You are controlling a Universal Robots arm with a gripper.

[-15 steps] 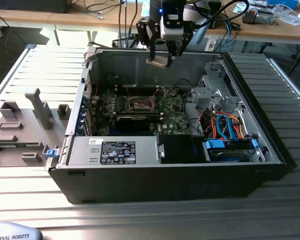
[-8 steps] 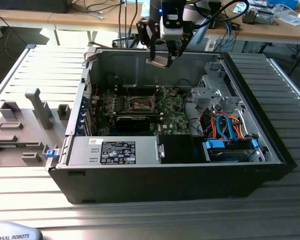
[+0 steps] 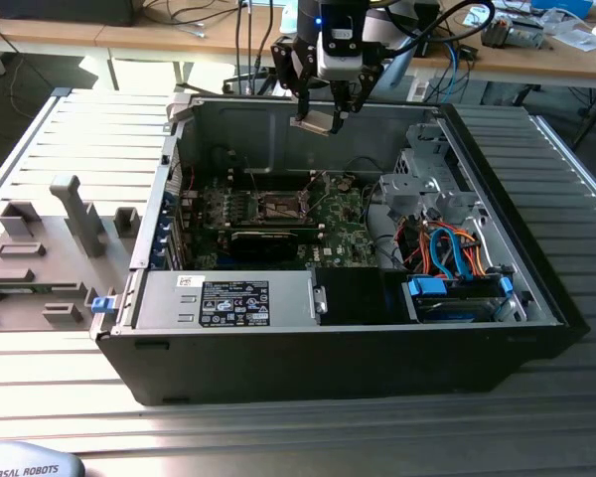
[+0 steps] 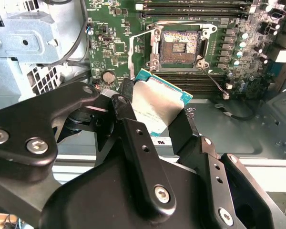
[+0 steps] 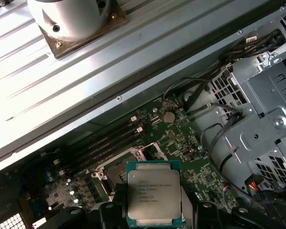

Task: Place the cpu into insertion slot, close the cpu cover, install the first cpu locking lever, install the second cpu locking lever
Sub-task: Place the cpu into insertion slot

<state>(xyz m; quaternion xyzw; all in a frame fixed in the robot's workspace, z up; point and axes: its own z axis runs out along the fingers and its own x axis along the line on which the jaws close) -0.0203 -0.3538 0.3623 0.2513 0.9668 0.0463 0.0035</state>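
Hanging over the open computer case point(image 3: 328, 368) in the exterior view, the cpu point(image 3: 313, 123) is clamped by its edges between the jaws; the empty insertion slot point(image 4: 178, 45) on the green motherboard point(image 4: 114, 43) is shown whole in the second wrist view, half covered by the cpu in the first wrist view.

cpu point(image 5: 154, 193): dull silver-grey top with faint dark print, green rim.
gripper point(image 4: 155, 110): black, silver screw heads.
motherboard point(image 3: 343, 214): green, with black slots and small silver dots.
case point(image 3: 328, 368) around the motherboard: black outer shell, bare grey metal inside.
cables point(image 3: 457, 253) to the exterior view's right of the motherboard: orange and blue.
table point(image 3: 556, 397): pale grey, ribbed in parallel stripes.
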